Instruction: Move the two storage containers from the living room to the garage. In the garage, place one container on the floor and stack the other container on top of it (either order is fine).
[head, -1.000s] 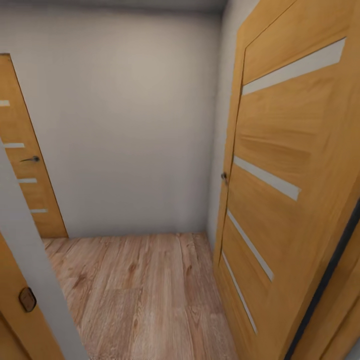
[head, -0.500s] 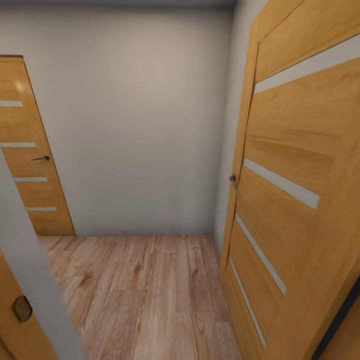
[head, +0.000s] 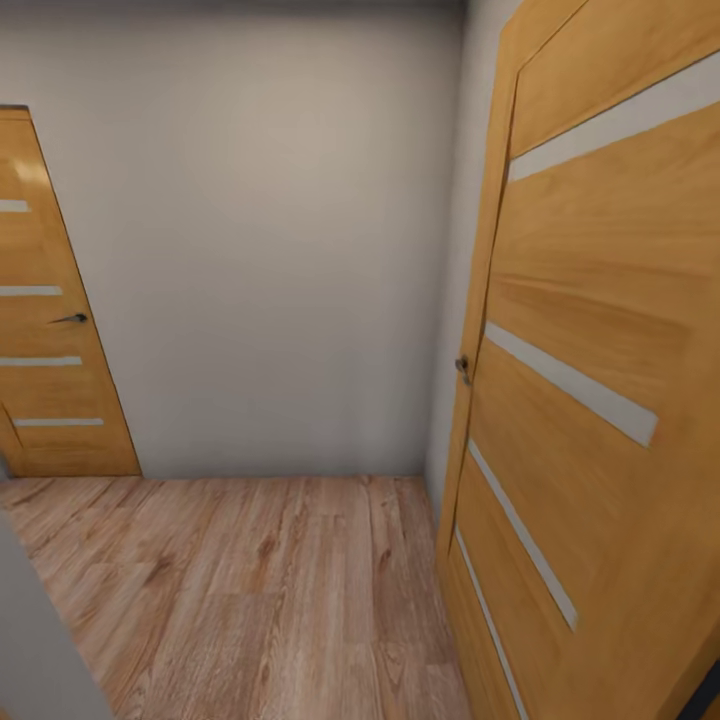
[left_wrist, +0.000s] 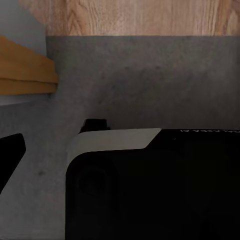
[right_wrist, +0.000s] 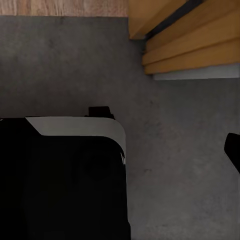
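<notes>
Looking ahead, the head view shows a small hall with a pale grey wall (head: 260, 240), a light wood plank floor (head: 260, 590), one big wooden door (head: 590, 380) close on the right and another wooden door (head: 50, 330) far on the left; the whole picture has slid since a moment ago, so the camera turned; the grey edge near the left has mostly gone; both wrist views look down on the dark grey concrete floor (left_wrist: 150, 80) and the robot's black base (right_wrist: 60, 185); I cannot tell if either gripper is open or closed; I cannot tell where the storage containers are.

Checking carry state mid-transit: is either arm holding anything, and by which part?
Cannot be told. The wrist views show the robot's black base over grey concrete floor, no container. The head view shows a hallway: wooden door, plank floor.
</notes>
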